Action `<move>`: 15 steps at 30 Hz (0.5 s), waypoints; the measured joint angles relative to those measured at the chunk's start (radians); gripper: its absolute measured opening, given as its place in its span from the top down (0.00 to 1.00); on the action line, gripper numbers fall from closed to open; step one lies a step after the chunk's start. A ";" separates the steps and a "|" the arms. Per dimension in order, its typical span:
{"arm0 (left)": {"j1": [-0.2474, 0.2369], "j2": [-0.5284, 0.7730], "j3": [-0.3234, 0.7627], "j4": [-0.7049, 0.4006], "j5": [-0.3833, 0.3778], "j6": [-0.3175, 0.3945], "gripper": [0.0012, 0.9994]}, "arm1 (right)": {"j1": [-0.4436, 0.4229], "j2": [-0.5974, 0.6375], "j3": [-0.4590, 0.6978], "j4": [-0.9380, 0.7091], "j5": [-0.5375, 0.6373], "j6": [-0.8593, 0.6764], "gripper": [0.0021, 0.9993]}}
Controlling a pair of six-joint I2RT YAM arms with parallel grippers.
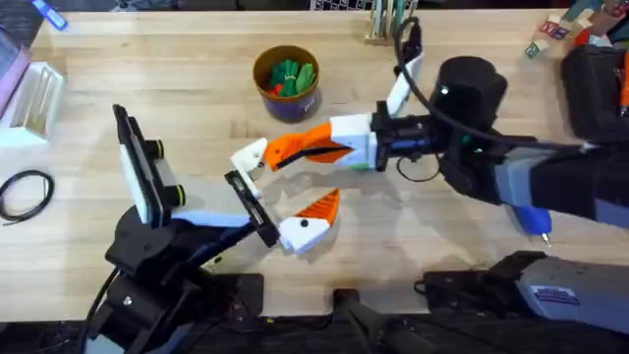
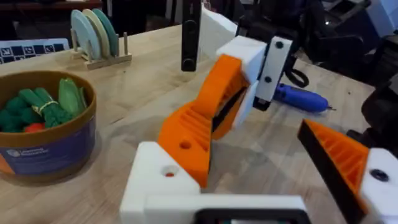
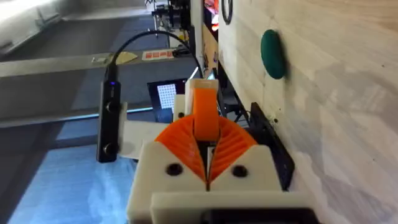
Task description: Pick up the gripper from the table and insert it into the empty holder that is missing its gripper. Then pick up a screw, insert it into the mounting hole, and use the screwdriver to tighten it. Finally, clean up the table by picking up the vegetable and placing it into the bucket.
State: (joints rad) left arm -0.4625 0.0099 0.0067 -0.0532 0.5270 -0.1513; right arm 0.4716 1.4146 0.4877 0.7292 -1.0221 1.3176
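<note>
On the wooden bench [image 1: 147,88] the right pincer [image 1: 280,149] reaches across the middle from the right, and its two orange-padded fingers are pressed together on the gripper [image 3: 204,112], the small orange wedge, whose tip stands out beyond the pads in the right wrist view; in the left wrist view the same wedge [image 2: 189,134] lies against the holder [image 2: 163,177], the plain white finger block of the left pincer [image 1: 285,197], and it appears to be touching the block just above its mounting hole, though how far it is seated is hard to judge; the left pincer stands apart, with the white holder [image 1: 252,155] on one side and its other finger, white with an orange wedge tip [image 1: 319,208], well separated from it; the bucket [image 1: 286,84], blue-sided with a tan rim, sits farther back on the bench near the middle and holds green toy pieces; the blue screwdriver [image 1: 531,218] lies on the bench at the right, partly under the right arm; it also shows in the left wrist view [image 2: 301,98] beyond the meeting fingers.
</note>
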 joint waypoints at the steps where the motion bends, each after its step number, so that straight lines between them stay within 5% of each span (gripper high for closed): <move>1: 0.000 0.000 0.000 0.000 -0.001 0.000 0.04 | 0.008 0.014 0.011 0.001 0.003 0.001 0.99; 15: 0.010 0.000 0.000 -0.003 -0.066 -0.008 0.04 | 0.084 0.186 0.140 0.035 0.007 0.017 0.99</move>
State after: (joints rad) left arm -0.4523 0.0101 0.0067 -0.0559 0.4611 -0.1589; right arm 0.5553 1.6005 0.6281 0.7643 -1.0154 1.3346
